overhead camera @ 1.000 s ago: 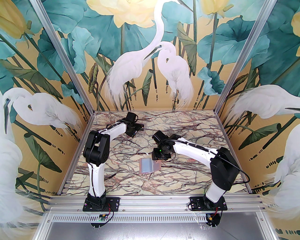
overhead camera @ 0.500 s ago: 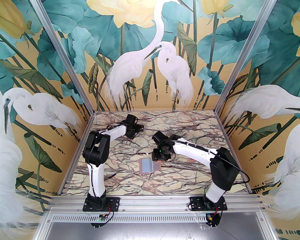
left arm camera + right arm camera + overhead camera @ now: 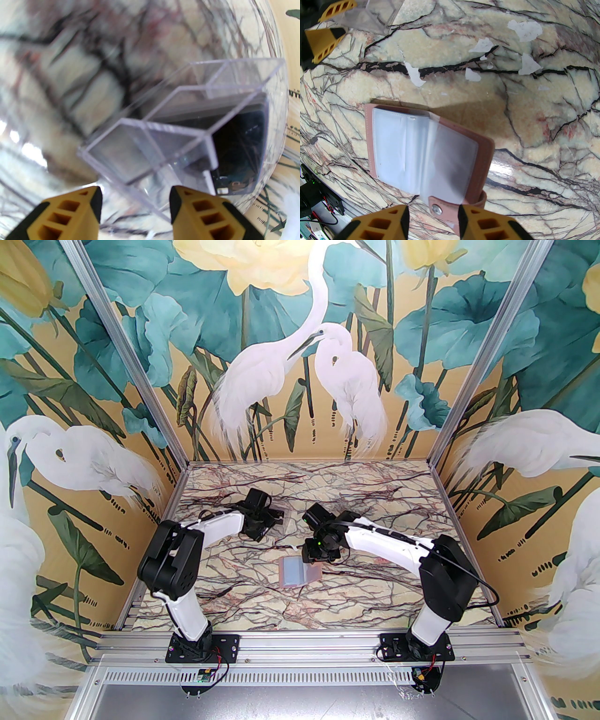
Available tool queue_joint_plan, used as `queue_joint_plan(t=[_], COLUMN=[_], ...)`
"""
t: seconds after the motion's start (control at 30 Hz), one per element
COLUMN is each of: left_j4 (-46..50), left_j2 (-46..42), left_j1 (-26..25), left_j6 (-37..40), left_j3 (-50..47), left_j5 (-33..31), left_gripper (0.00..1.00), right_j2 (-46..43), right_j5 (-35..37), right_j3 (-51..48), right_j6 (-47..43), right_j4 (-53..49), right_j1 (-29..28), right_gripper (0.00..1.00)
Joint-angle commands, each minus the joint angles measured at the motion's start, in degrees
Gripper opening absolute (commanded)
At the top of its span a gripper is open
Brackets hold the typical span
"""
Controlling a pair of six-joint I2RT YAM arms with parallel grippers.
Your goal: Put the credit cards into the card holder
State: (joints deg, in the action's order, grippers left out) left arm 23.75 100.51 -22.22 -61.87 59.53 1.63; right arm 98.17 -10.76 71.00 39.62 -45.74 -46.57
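A marble table (image 3: 375,502). The card holder (image 3: 300,572) lay unfolded at its centre, sleeves up, long axis left to right, its snap tab (image 3: 437,209) beneath the right gripper (image 3: 433,211), jaws parted. Farther back, the left gripper (image 3: 136,194), jaws apart, faced a clear box (image 3: 178,131) holding black credit cards (image 3: 239,150).

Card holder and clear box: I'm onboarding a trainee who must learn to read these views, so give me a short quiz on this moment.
1. True or false: the card holder lies snapped shut.
2. The black card sits: A) inside the clear box; B) in a holder sleeve; C) tucked under the holder.
3. Which claw hovers by the holder's snap tab?
Key: 1 false, it lies open; 2 A; 3 the right claw.
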Motion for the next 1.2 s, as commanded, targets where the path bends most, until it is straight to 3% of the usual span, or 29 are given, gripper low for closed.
queue_joint_plan(t=[0.0,0.33,0.47,0.7,0.8,0.93,1.17], left_j4=[1.84,4.65,4.01,1.36,-2.72,-6.50,-4.80], left_j2=[-4.97,-15.80,-18.03,-13.69,-9.68,-3.90,0.38], left_j1=[-1.88,-2.45,1.81,12.64,13.96,14.31,16.66], left_j6=[-0.15,5.40,12.75,24.29,27.54,28.29,28.90], left_j3=[-2.75,-5.95,-4.46,1.00,2.85,4.75,5.31], left_j5=[-0.59,-1.36,1.43,11.27,15.44,18.99,17.80], left_gripper=[0.57,0.68,0.71,0.62,0.55,0.45,0.38], right_j2=[-1.74,-0.40,3.39,14.12,19.04,25.61,32.36], right_j5=[-0.66,0.73,0.96,3.46,4.88,3.16,2.47], right_j3=[-0.89,3.07,7.66,18.59,23.03,29.22,35.75], right_j6=[-1.02,-0.84,-0.11,3.52,5.43,6.26,5.14], right_j4=[0.56,0.94,1.63,0.77,0.38,-0.09,-0.52], right_j1=[-0.46,-0.15,0.92,4.53,5.84,6.93,8.04], right_gripper=[0.43,0.45,0.44,0.32,0.17,0.16,0.12])
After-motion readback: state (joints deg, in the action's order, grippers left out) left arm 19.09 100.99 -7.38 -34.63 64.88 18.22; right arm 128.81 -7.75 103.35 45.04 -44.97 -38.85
